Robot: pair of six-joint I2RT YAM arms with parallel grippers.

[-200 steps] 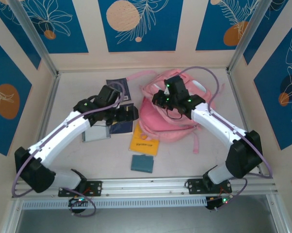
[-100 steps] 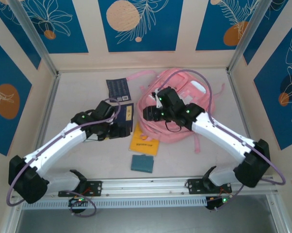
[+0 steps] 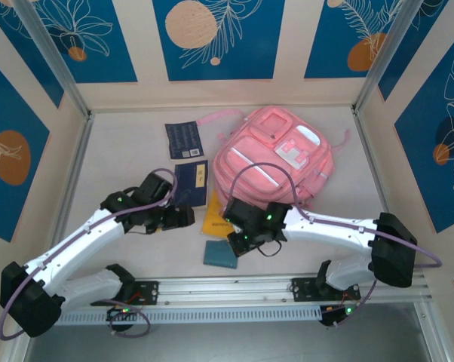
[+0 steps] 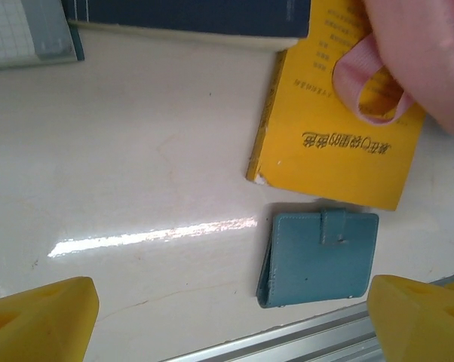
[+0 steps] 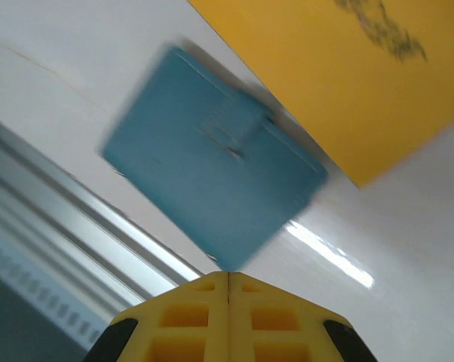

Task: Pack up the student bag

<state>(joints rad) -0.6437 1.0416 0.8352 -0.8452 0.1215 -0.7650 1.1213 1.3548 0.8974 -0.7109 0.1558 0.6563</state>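
Shut right claw (image 5: 227, 277) hangs by teal wallet (image 5: 212, 188), just beside the near rail (image 5: 61, 204).

Dark print on yellow booklet (image 4: 317, 105), upside down, unreadable.

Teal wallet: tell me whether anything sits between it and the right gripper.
Nothing visible does. In the right wrist view the right gripper, jaws shut, points at the teal wallet with no table showing between them. The yellow booklet lies beyond the wallet, toward the student bag.
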